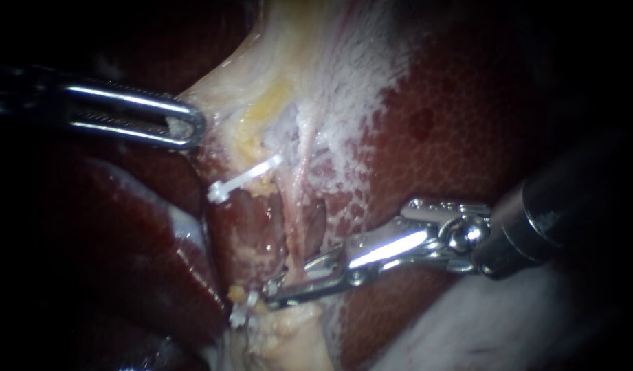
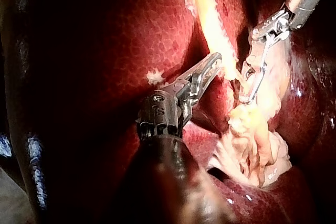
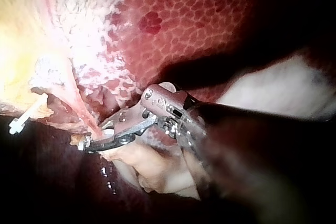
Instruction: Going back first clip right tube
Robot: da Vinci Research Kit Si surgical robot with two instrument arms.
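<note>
Right instrument (image 1: 269, 297) seems just beside the lower clip (image 1: 239, 312) edge.

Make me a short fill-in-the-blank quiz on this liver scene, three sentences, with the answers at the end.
1. The left instrument has its jaws ____ on pale tissue.
2. The clip lying between the two instruments is ____ in colour.
3. The dark red, mottled organ behind the right instrument is the ____.
Missing words: shut; white; liver.
</note>
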